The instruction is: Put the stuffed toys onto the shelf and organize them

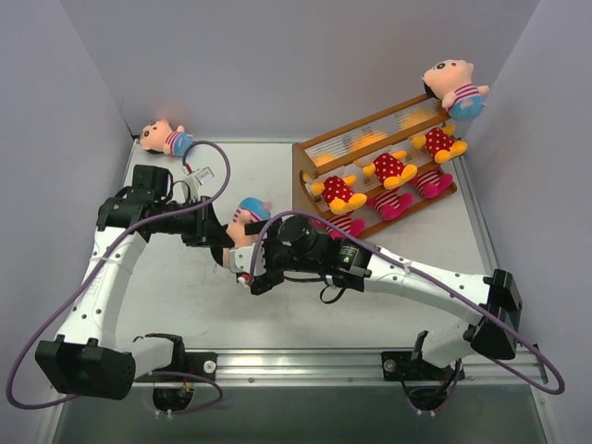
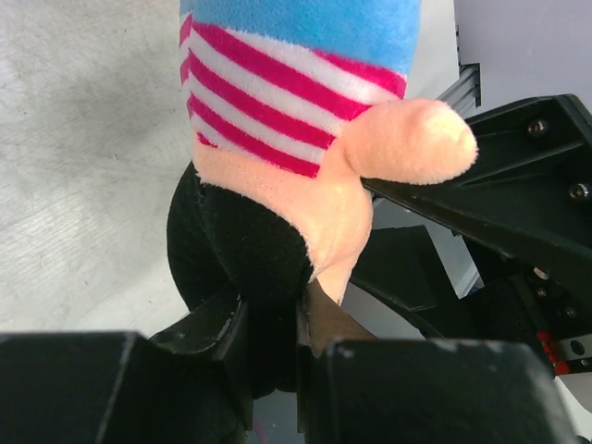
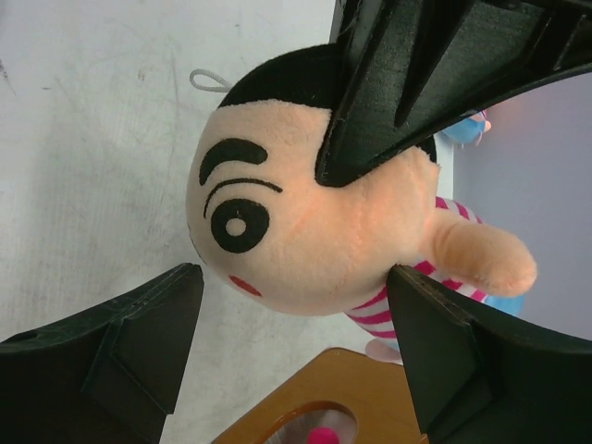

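Entry: my left claw [image 2: 273, 314] is pinched down narrow on the black hair at the back of the boy doll's [image 2: 296, 111] head, and the doll is carried by that grip alone. Along the left wrist view the doll stretches away from the fingers [image 2: 222, 324]: hair first, then the peach neck, the pink-and-white striped shirt, the blue shorts farthest off, with one peach arm sticking out to the side. My right claw [image 3: 291, 287] stands wide open with one finger on either side of the same doll's [image 3: 277, 240] face and has hold of nothing. A sliver of table shows between its left pad [image 3: 157, 324] and the cheek; on the other side I cannot tell whether the pad touches the shirt. From above, the doll [image 1: 246, 222] hangs over the table [image 1: 185, 305] between my left claw [image 1: 225, 242] and right claw [image 1: 254, 268], just beside the near left end of the shelf [image 1: 305, 171]. On the shelf: three yellow bears [image 1: 393, 169] in a row along a middle tier, three magenta-limbed dolls [image 1: 393, 203] along the lowest tier. A second boy doll [image 1: 455, 86] perches at the shelf's top far end. A third boy doll [image 1: 166, 139] lies at the back left corner of the table, well apart from the shelf.
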{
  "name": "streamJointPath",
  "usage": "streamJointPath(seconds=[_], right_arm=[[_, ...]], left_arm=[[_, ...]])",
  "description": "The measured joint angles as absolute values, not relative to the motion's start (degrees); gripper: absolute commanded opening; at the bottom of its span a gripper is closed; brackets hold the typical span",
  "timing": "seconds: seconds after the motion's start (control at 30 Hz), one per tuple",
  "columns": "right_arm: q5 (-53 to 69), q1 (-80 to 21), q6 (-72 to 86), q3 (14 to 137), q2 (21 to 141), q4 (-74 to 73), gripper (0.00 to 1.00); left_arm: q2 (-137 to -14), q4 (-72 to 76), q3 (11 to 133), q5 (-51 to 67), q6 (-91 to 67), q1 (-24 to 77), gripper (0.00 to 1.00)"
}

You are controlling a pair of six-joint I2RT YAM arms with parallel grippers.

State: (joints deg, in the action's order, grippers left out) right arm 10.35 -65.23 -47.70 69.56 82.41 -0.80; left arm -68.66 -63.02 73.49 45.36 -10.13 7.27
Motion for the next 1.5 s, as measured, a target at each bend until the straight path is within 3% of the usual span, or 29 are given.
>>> streamJointPath(seconds=[0.07, 0.13, 0.17, 0.2, 0.3, 0.4, 0.43, 0.57, 0.63, 0.8, 0.9, 1.07, 1.5], right_arm=[[10.55, -65.69, -47.88, 69.60, 83.00, -0.38, 0.77], [10.57, -65.78, -48.12, 69.67, 83.53, -0.01, 0.60], [10.50, -65.71, -48.12, 69.67, 83.74, 0.38, 0.51], [10.44, -65.71, -48.12, 69.67, 83.94, 0.82, 0.31], [10.26, -65.73, -47.99, 69.65, 84.20, 1.48, 0.00], [10.31, -65.73, -47.33, 69.67, 84.20, 2.15, 0.00], [10.33, -65.73, -46.98, 69.67, 84.20, 2.37, 0.00], [10.48, -65.71, -44.23, 70.39, 84.27, 1.91, 0.00], [10.37, -65.67, -41.52, 71.77, 84.47, 1.02, 0.00], [9.76, -64.86, -30.65, 75.33, 85.65, -1.41, 0.00], [8.99, -64.01, -23.18, 77.45, 86.96, -2.98, 0.00], [7.75, -63.05, -10.68, 79.99, 88.33, -4.82, 0.00], [9.80, -56.77, 14.22, 80.12, 88.01, -1.15, 0.00]], left_arm=[[-68.49, -63.37, 73.54, 44.97, -9.96, 7.49, 0.02], [-68.34, -63.88, 73.54, 44.45, -9.80, 7.64, 0.03], [-68.27, -64.10, 73.54, 44.10, -9.76, 7.81, 0.02], [-68.23, -64.25, 73.54, 43.81, -9.65, 7.97, 0.02], [-67.79, -64.53, 73.56, 42.96, -9.19, 8.34, 0.09], [-66.63, -64.53, 73.65, 41.39, -8.56, 8.56, 0.30], [-66.11, -64.49, 73.78, 40.86, -8.36, 8.56, 0.44], [-63.68, -64.31, 75.07, 37.95, -8.19, 8.62, 0.75], [-61.82, -63.75, 75.96, 35.86, -8.40, 8.67, 0.82], [-53.43, -57.56, 75.81, 27.77, -11.14, 8.84, 0.89], [-44.42, -49.54, 70.96, 24.56, -14.02, 8.86, 0.95], [-32.75, -39.77, 61.41, 23.09, -17.26, 9.32, 0.96], [-33.91, -30.37, 51.42, 23.94, -19.70, 10.41, 0.96]])
